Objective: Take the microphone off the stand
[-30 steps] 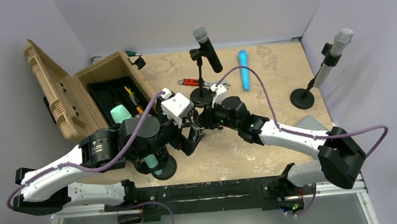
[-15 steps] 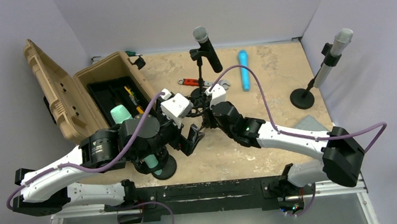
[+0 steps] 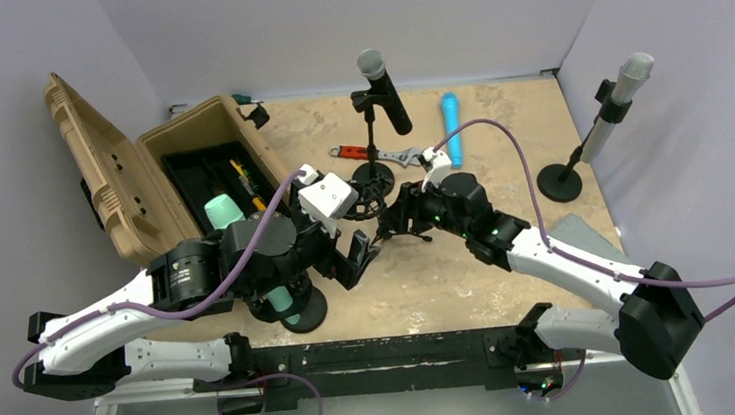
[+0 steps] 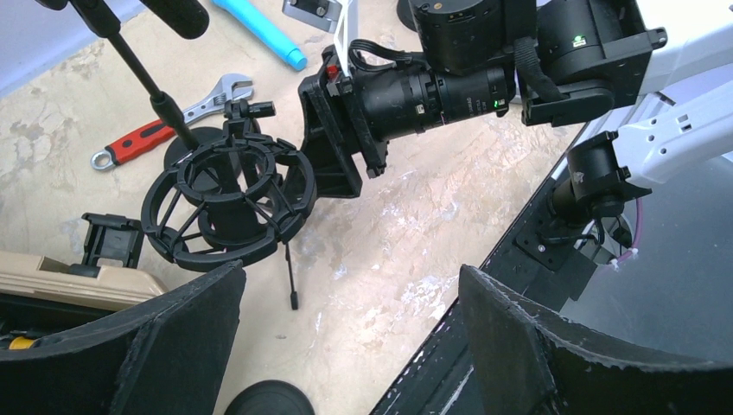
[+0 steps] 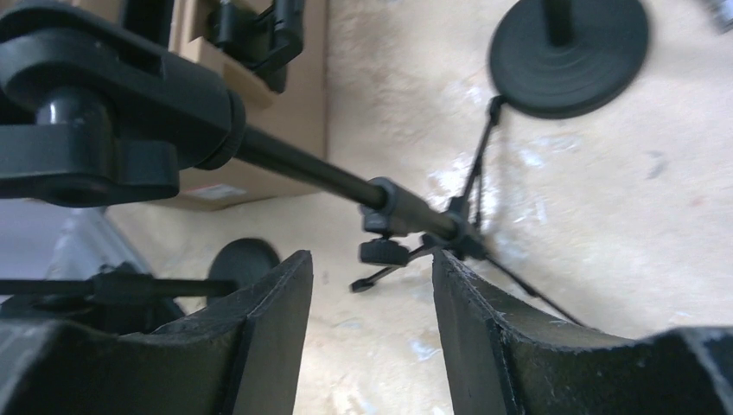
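A black microphone (image 3: 386, 93) sits tilted in the clip of a round-base stand (image 3: 370, 137) at the back centre; its tip also shows in the left wrist view (image 4: 177, 13). An empty black shock-mount cage (image 3: 367, 189) on a small tripod stands in front of it and shows in the left wrist view (image 4: 229, 203). My right gripper (image 3: 392, 223) is open and empty, its jaws just short of the tripod's hub (image 5: 458, 233), not touching it. My left gripper (image 3: 355, 253) is open and empty, just left of the tripod.
A silver microphone (image 3: 624, 85) stands on a stand at the far right. A blue microphone (image 3: 451, 130) and a red-handled wrench (image 3: 359, 153) lie at the back. An open tan case (image 3: 141, 187) is at the left. A teal microphone (image 3: 282, 303) on a round base is partly hidden under my left arm.
My right arm has shifted a little to the right, still close to the tripod and shock mount. The left arm has not moved.
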`<state>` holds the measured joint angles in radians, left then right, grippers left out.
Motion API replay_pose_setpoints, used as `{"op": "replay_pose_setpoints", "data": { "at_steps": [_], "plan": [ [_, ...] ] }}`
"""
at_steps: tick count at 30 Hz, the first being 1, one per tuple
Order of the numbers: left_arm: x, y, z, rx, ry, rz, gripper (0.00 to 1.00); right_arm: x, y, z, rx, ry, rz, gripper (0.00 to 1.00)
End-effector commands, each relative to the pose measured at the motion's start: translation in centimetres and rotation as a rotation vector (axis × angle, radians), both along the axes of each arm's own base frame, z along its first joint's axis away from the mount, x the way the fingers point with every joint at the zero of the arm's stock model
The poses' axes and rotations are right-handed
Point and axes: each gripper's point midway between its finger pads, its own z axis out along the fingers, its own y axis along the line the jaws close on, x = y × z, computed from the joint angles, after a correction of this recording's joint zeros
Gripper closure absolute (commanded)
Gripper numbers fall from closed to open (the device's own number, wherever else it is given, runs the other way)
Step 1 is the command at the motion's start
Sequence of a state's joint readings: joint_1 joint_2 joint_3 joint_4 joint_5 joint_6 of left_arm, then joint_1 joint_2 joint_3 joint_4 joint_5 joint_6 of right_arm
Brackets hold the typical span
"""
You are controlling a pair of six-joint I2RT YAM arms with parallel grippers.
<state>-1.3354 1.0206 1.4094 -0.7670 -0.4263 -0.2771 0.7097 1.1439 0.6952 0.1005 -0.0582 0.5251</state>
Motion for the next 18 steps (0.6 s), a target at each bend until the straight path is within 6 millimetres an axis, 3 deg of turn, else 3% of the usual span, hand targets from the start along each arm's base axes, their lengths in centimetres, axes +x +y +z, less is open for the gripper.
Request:
{"op": "replay_pose_setpoints", "data": {
  "at_steps": [1, 6, 11, 18],
  "plan": [
    [0.0, -0.1, 0.9, -0.057, 0.003, 0.000, 0.09, -1.7, 2.6, 1.8, 0.176, 0.070, 0.129, 0.48],
    [-0.3, 0.0, 1.1, -0.064, 0.007, -0.010, 0.09, -0.4, 1.7, 0.4, 0.161, 0.114, 0.048, 0.49],
    [-0.3, 0.0, 1.3, -0.073, -0.003, -0.015, 0.09, 0.0, 2.1, -0.5, 0.163, 0.139, 0.053, 0.51],
    [-0.2, -0.2, 1.1, -0.064, -0.004, -0.019, 0.09, 0.6, 1.5, -0.9, 0.125, 0.123, 0.025, 0.66]
  ]
}}
